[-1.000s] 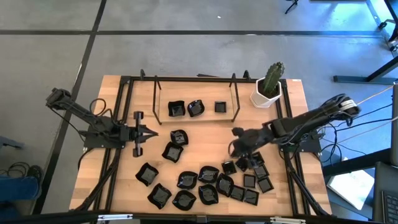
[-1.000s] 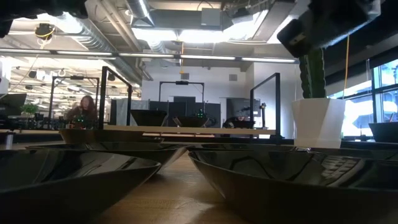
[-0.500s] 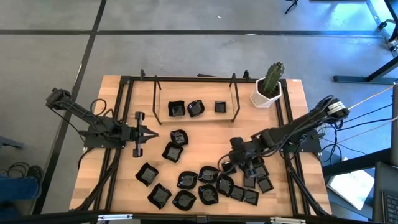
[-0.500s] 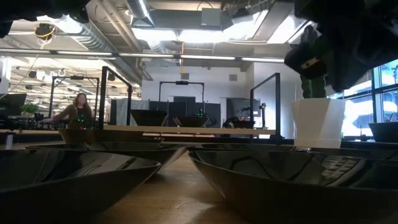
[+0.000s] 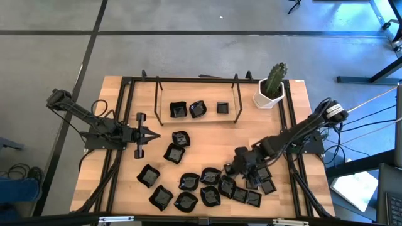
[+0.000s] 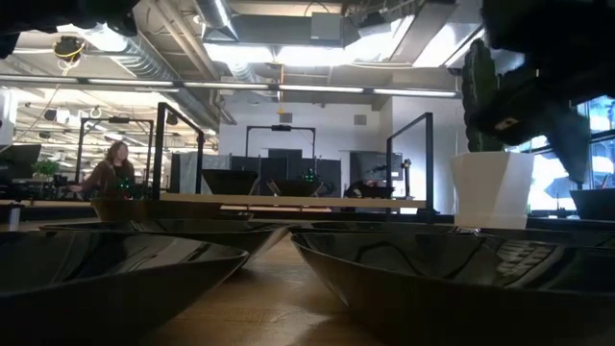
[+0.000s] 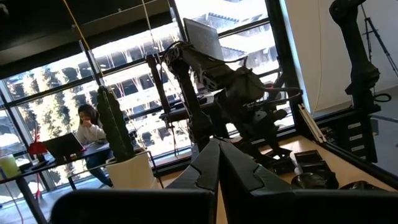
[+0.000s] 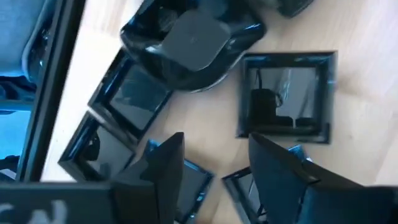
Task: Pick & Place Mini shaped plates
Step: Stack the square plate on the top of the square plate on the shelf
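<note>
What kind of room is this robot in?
Probably a robot lab in an office: a wooden table with two robot arms, desks with a person working behind, and bare pipes overhead.

Two glossy black dishes fill the foreground, one at lower left (image 6: 106,279), one at lower right (image 6: 452,284), on a wooden tabletop (image 6: 259,308). A white pot (image 6: 492,187) with a green cactus (image 6: 480,82) stands at right. A dark arm (image 6: 553,58), perhaps its gripper, hangs at upper right. A person (image 6: 113,165) sits far left.

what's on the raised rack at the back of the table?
Three small black plates sit in a row on the rack: two rounded, one small square. Nothing else shows there; nothing covers them.
</note>
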